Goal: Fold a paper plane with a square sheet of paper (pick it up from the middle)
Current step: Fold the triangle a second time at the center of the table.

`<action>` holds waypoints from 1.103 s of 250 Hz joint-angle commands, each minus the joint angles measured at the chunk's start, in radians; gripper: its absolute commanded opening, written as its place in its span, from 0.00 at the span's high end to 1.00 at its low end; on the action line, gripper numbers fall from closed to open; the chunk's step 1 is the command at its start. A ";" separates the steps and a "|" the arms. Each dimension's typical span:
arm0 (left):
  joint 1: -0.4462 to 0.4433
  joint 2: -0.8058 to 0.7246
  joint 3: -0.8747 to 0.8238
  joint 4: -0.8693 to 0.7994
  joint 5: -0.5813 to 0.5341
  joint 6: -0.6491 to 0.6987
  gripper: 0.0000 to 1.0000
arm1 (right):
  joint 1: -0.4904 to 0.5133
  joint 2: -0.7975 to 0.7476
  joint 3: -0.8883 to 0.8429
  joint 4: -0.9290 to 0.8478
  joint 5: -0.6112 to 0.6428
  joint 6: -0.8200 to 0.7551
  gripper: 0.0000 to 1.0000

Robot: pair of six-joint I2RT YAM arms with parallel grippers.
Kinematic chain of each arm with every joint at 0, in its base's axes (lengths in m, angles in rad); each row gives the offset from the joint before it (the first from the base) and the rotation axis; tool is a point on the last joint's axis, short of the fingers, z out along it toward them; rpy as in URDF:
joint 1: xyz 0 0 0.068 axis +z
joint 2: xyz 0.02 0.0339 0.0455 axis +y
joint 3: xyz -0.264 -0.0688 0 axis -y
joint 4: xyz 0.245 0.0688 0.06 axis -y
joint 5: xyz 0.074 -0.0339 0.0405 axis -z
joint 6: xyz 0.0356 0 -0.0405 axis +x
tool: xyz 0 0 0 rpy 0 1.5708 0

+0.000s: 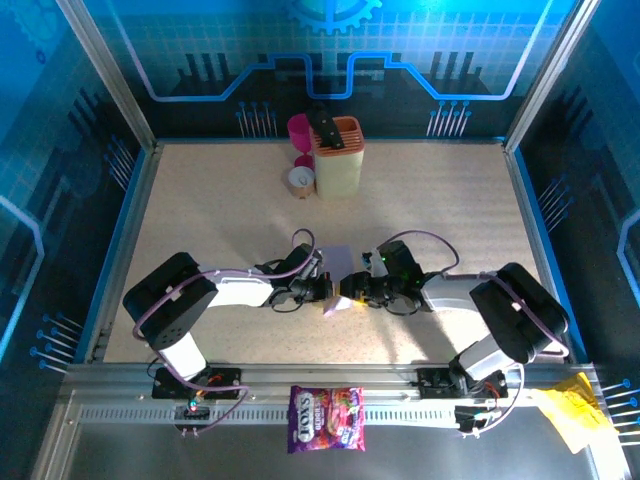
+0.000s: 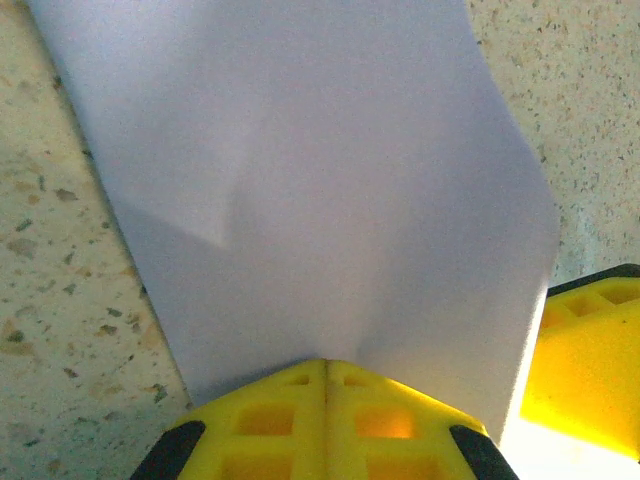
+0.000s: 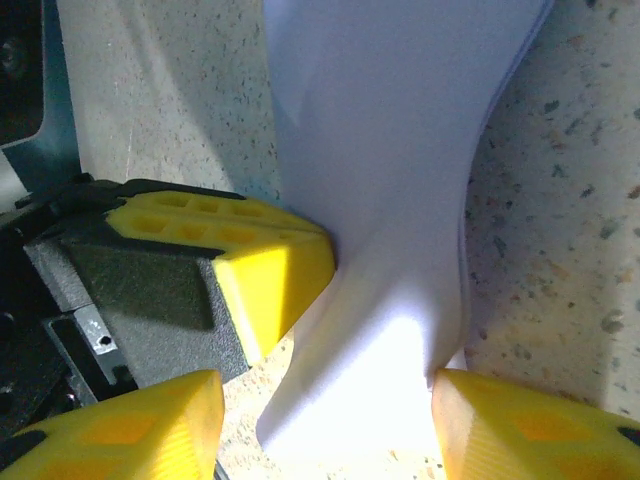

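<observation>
The pale lilac sheet of paper (image 1: 337,262) lies mid-table between the two arms, folded and buckled, with one end raised. My left gripper (image 2: 325,372) is shut on the sheet's (image 2: 320,170) near edge, its yellow fingers pressed together. From the right, my right gripper (image 3: 328,425) stands open around the sheet's (image 3: 390,150) other end. One right fingertip (image 3: 500,420) touches the paper's edge; the other (image 3: 150,425) stands clear of it. The left gripper's fingers (image 3: 265,265) pinch the paper just ahead of it. In the top view the two grippers (image 1: 328,288) (image 1: 353,290) almost touch.
At the back middle stand a beige holder (image 1: 340,160) with a black tool in it, a pink cup (image 1: 299,128) and a small white cup (image 1: 300,180). A purple-pink sweets bag (image 1: 327,418) lies on the front rail. Yellow crumpled paper (image 1: 572,408) sits at the front right.
</observation>
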 commanded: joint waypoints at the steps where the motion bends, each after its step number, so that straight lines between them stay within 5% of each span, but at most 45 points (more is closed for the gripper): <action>1: -0.004 0.042 -0.036 -0.083 -0.014 0.007 1.00 | -0.010 -0.006 -0.021 0.006 0.006 -0.004 0.41; 228: -0.003 0.052 -0.025 -0.084 -0.008 0.008 1.00 | -0.013 0.055 0.104 -0.157 0.158 -0.207 0.42; 276: -0.003 0.049 -0.028 -0.085 -0.011 0.008 1.00 | -0.013 0.068 0.111 -0.122 0.124 -0.209 0.58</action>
